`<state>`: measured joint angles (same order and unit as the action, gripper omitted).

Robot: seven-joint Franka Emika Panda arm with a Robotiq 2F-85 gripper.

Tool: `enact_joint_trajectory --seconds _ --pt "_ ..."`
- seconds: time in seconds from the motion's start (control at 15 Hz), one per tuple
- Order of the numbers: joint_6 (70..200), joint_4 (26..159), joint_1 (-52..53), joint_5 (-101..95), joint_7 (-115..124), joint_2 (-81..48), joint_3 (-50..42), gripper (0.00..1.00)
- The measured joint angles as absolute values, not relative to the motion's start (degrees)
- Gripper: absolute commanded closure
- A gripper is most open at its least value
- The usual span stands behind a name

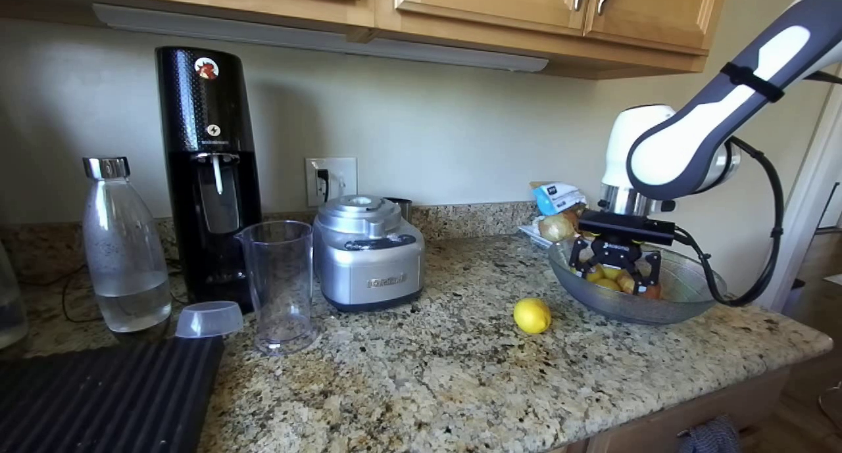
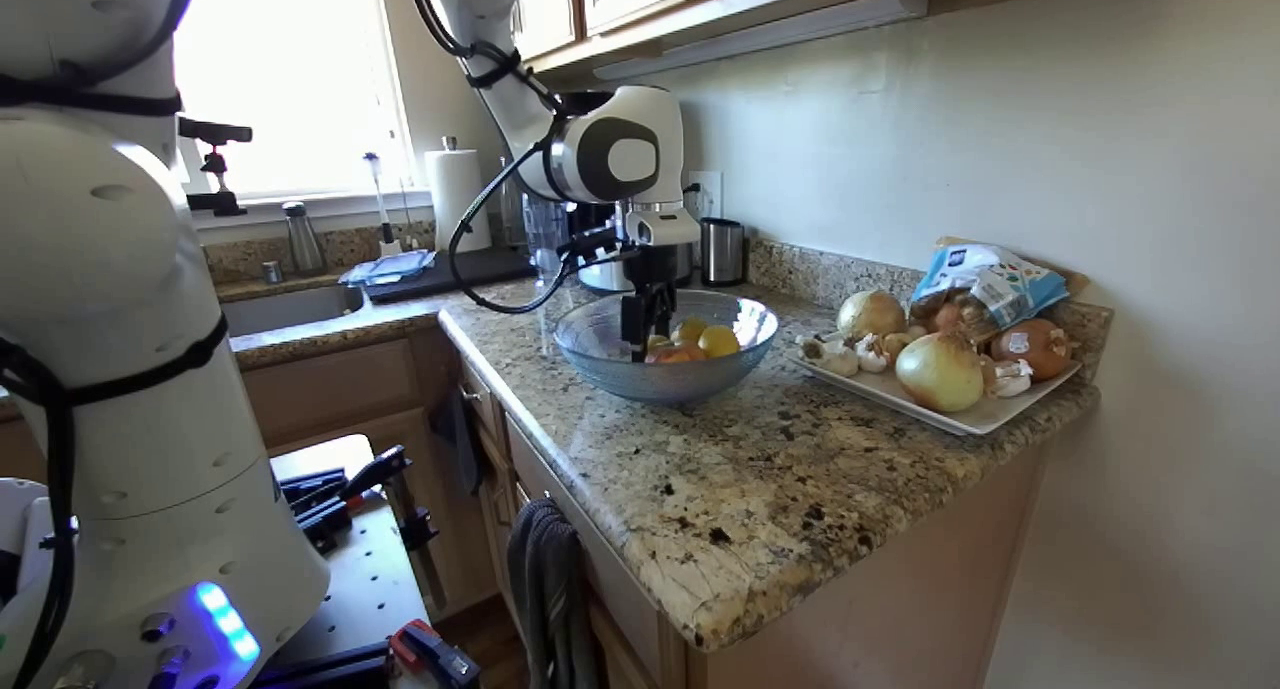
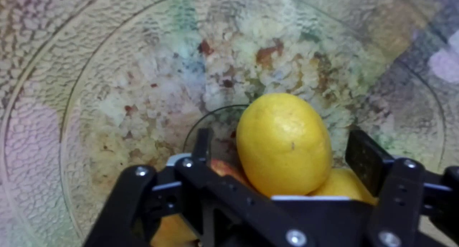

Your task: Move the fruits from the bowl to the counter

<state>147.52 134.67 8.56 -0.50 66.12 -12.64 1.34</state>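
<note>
The speckled tan-and-brown granite tabletop [image 1: 408,381] looks polished and flat, so a round fruit released with any sideways push would probably roll, perhaps over an edge. The white-and-grey robot arm [image 1: 697,137] reaches down to the wide, clear glass bowl [image 2: 690,381]; swinging away before the load clears the rim could tip or drag it, and the looping black cable [image 1: 779,204] hangs close enough to that rim to snag. Inside, the black jointed fingers [image 3: 364,161] stand spread, pinching nothing, with a gap on either side of the fruit between them. The red-and-yellow apple [image 2: 677,354] lies in the bowl, in the wrist view mostly hidden by one finger, which might shove it or be blocked by it and close crookedly. The oval yellow lemon [image 3: 283,143] between the fingers sits nearer one than the other; closing would likely nudge it first, and its rounded skin could slip out if gripped off its middle. A second yellow lemon [image 3: 344,184] beneath could shift as well. A lone yellow lemon [image 1: 532,315] rests on the tabletop near the bowl, where a careless placement might knock it.
</note>
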Motion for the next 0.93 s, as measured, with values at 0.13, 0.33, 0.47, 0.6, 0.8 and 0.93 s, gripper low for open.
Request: enact_joint_trajectory --seconds 0.13,0.33,0.47,0.6,0.8,0.93 --pt "147.5 135.5 8.6 -1.5 66.3 -12.6 0.7 0.42" --pt "147.5 135.9 8.6 -2.2 66.3 -12.6 0.5 0.66" --pt "147.5 135.9 8.7 -2.2 66.3 -12.4 0.5 0.69" --pt "147.4 135.9 8.7 -2.2 66.3 -12.3 0.5 0.73" --pt "147.3 135.9 8.7 -1.6 66.0 -12.0 0.8 0.73" --pt "146.8 135.9 8.7 -0.6 65.2 -10.9 1.1 0.73"
